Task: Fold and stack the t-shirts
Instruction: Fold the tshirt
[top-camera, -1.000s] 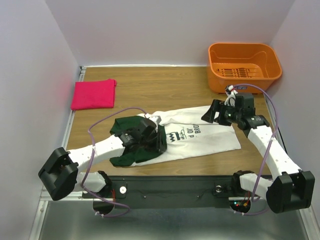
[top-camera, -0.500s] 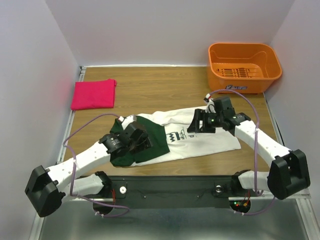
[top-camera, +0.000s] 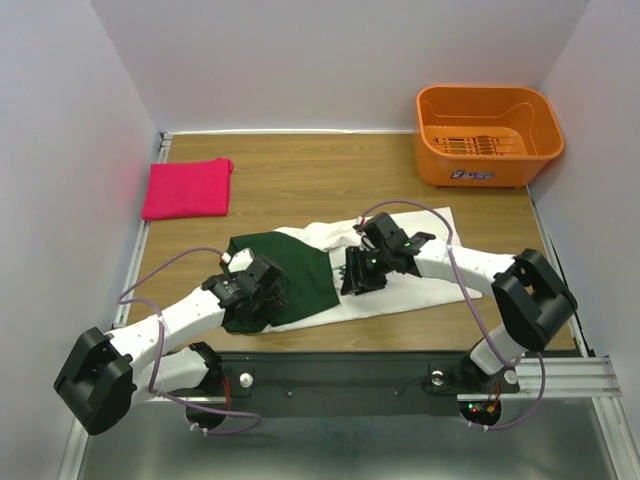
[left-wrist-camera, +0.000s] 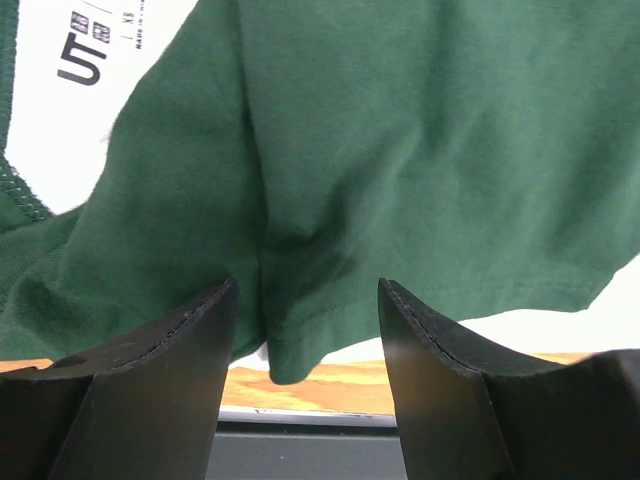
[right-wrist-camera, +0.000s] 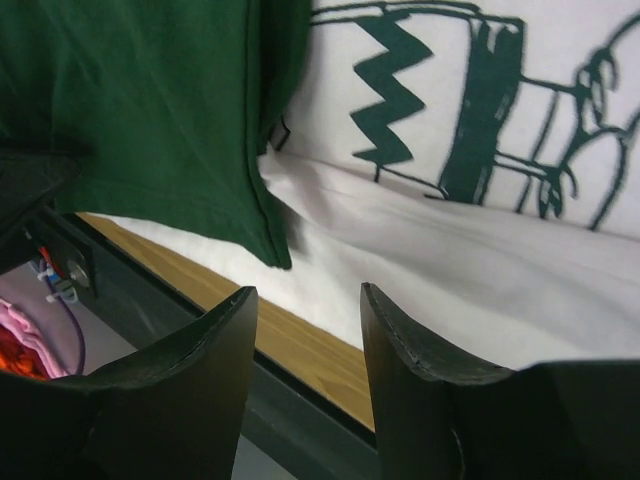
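T-shirts: pink tee (top-camera: 187, 188) folded, parked far left. White tee (top-camera: 410, 295) mid-fold (green sleeve (top-camera: 295, 272) turned in), not stacked. Left gripper (top-camera: 262, 290), right gripper (top-camera: 358, 272) both released, over cloth.

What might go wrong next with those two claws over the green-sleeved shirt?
The open left gripper hangs over the wrinkled dark green sleeve of the white t-shirt; closing might bunch it. The open right gripper sits close by, so the arms might bump. The shirt lies near the wooden table's front edge; a tug might slide it off.
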